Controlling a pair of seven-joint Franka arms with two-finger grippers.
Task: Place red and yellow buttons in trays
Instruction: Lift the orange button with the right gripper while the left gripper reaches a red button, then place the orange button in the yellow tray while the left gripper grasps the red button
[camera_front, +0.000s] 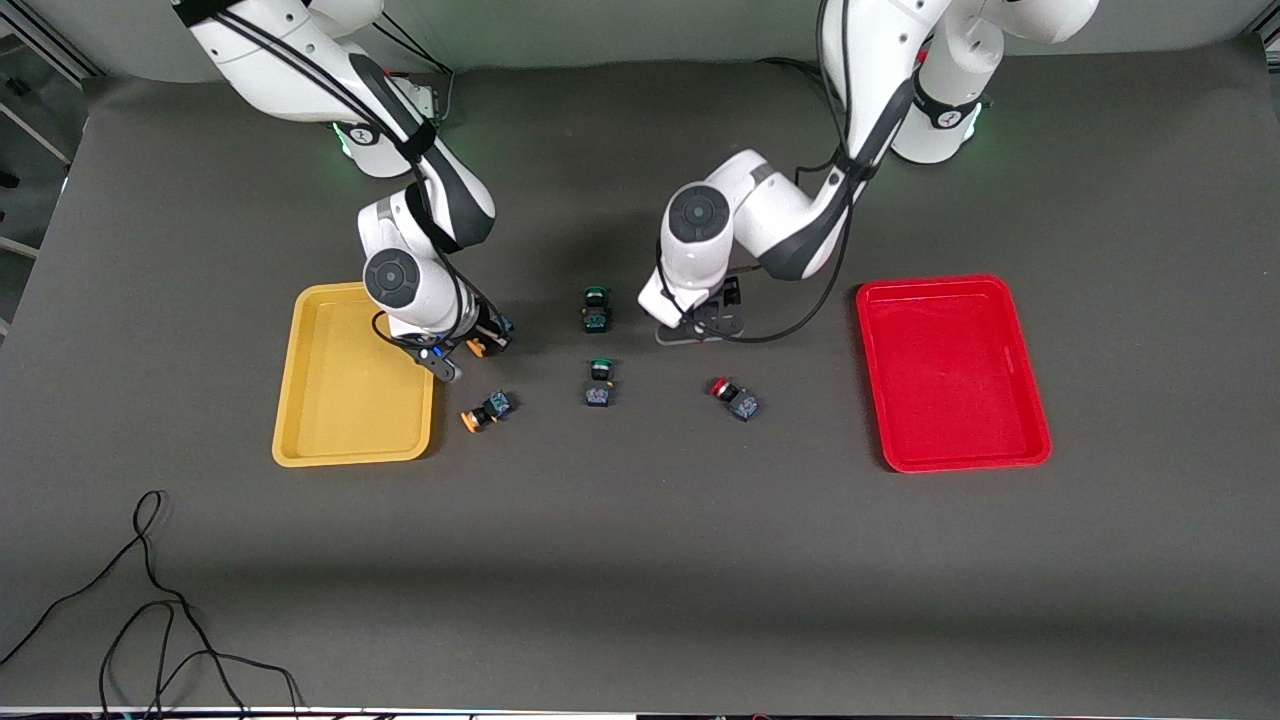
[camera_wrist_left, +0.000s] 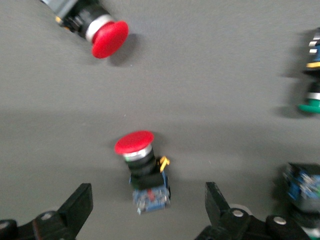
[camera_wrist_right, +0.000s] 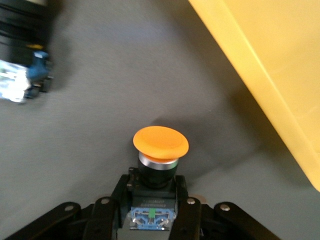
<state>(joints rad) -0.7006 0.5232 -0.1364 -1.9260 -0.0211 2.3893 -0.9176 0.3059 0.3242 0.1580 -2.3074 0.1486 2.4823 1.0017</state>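
Note:
My right gripper (camera_front: 478, 343) is shut on a yellow-capped button (camera_wrist_right: 160, 150), fingers (camera_wrist_right: 192, 205) clamping its dark body, low over the table beside the yellow tray (camera_front: 300, 400), whose rim also shows in the right wrist view (camera_wrist_right: 260, 85). A second yellow button (camera_front: 487, 410) lies on its side nearer the front camera. My left gripper (camera_front: 700, 325) is open, its fingers (camera_wrist_left: 217, 205) set wide on either side of a red button (camera_wrist_left: 142, 170) on the table, not touching it. That button is hidden under the hand in the front view. Another red button (camera_front: 735, 398) (camera_wrist_left: 97, 32) lies nearer the camera. The red tray (camera_front: 950, 370) is empty.
Two green-capped switches (camera_front: 596, 308) (camera_front: 599, 383) stand between the two grippers; they show at the edge of the left wrist view (camera_wrist_left: 312, 100). Another switch body (camera_wrist_right: 22, 75) shows in the right wrist view, its cap out of sight. Black cables (camera_front: 150, 610) lie near the table's front edge.

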